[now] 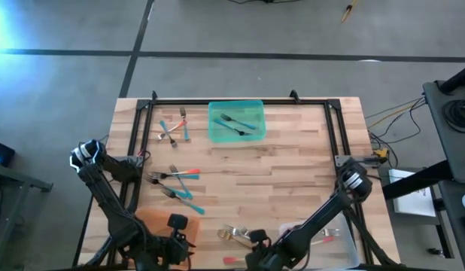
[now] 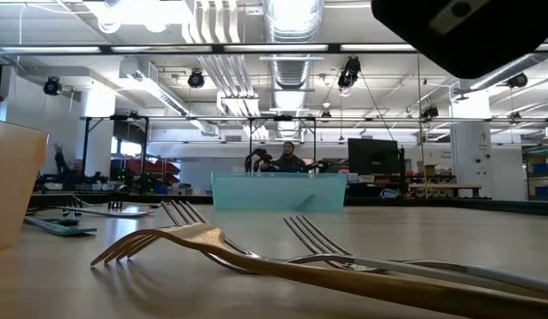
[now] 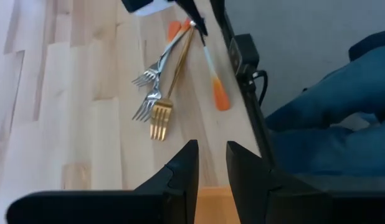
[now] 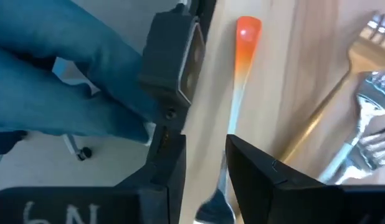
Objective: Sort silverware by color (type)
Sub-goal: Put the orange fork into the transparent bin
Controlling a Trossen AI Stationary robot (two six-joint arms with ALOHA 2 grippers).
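1. Coral-handled utensil [image 4: 241, 68]: lay on the wood table [image 1: 293, 165] at the lower centre of the high view, beside the near edge rail. In the right wrist view its long axis ran top to bottom, handle tip toward the top, silver head between the fingers.
2. Right gripper [image 4: 205, 180]: fingers parted, straddling the utensil's neck, nothing held.
3. Step judged: pick-up of the coral piece; the next move calls for closing squarely on the thin shaft.
4. Gold fork [image 3: 164, 102]: close by with two silver forks, tines toward the bottom of the left wrist view.
5. Left gripper [image 3: 212, 177]: lower left of high view, fingers slightly apart, empty.
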